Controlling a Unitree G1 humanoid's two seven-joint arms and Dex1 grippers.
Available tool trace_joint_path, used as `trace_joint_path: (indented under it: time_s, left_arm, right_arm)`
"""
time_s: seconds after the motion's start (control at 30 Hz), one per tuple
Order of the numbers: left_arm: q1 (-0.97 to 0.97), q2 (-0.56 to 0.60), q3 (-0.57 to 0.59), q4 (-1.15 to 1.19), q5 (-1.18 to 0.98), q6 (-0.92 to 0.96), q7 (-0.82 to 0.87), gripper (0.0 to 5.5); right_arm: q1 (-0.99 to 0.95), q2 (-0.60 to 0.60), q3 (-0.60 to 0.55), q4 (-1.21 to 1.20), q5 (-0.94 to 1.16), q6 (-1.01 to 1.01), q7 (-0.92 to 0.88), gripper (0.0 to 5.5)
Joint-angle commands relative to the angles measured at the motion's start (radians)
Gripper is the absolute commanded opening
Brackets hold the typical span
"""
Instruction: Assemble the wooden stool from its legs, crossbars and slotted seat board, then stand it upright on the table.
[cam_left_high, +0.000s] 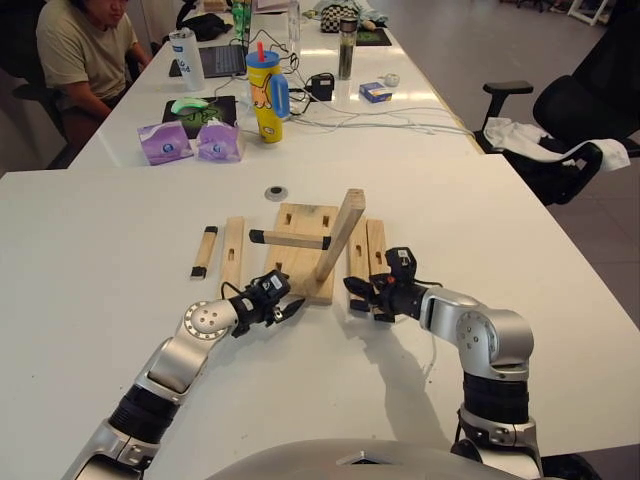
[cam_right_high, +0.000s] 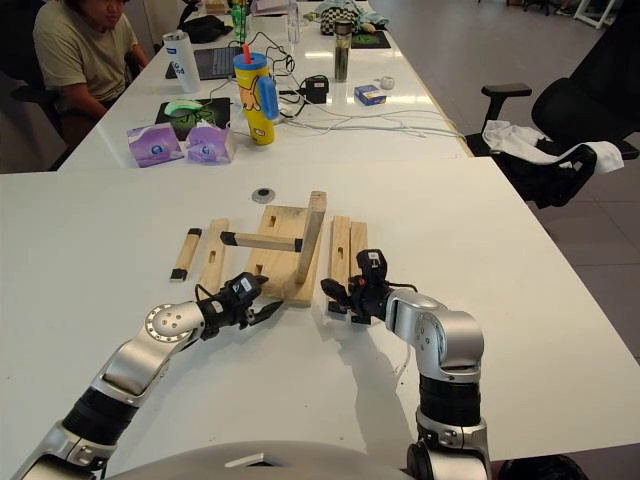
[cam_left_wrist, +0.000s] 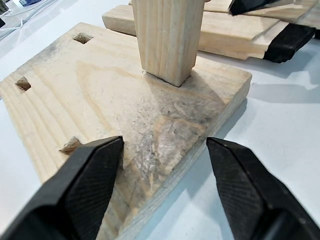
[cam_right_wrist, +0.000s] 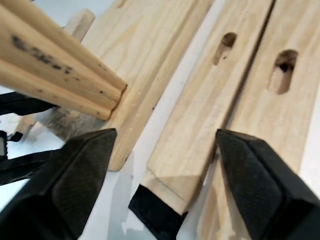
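**Q:** Where is the seat board?
**A:** The seat board (cam_left_high: 300, 262) lies flat at frame centre on the white tabletop (cam_left_high: 120, 260). One leg (cam_left_high: 342, 232) stands tilted in it, and a crossbar (cam_left_high: 290, 239) juts from that leg. Bare tabletop spans the lower frame.

**Q:** What do the wrist views add?
**A:** The left pincer (cam_left_high: 290, 306) is spread at the board's near corner, and square slots (cam_left_wrist: 82, 37) are visible. The right pincer (cam_left_high: 355, 294) is spread over the black-capped end of a loose leg (cam_right_wrist: 200, 130), and oval mortises (cam_right_wrist: 227, 42) are visible.

- Eye views: head-mounted stereo pair, looking forward and down across the table (cam_left_high: 90, 260) toward its far edge; both show the same scene.
- Left wrist view: very close, low over the seat board (cam_left_wrist: 90, 95), facing the leg (cam_left_wrist: 167, 35) that stands on it.
- Right wrist view: equally close, above the slotted pieces (cam_right_wrist: 215, 110); shares seat board and leg with the left wrist view.
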Motion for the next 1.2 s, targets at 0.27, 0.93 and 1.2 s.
trace_joint_path:
  time_s: [0.27, 0.93, 1.2]
  left_arm:
    - [0.105, -0.055, -0.111, 0.091, 0.069, 0.229, 0.064, 3.09]
    - [0.016, -0.145, -0.169, 0.143, 0.189, 0.193, 0.078, 3.09]
    - [0.002, -0.152, -0.088, 0.164, 0.185, -0.034, 0.148, 3.09]
  right_arm:
    - [-0.075, -0.138, 0.303, 0.065, -0.144, 0.036, -0.136, 3.72]
    - [0.000, -0.116, 0.263, 0.259, -0.195, -0.165, -0.174, 2.86]
    - [-0.006, -0.062, 0.187, 0.228, -0.199, -0.417, -0.205, 2.09]
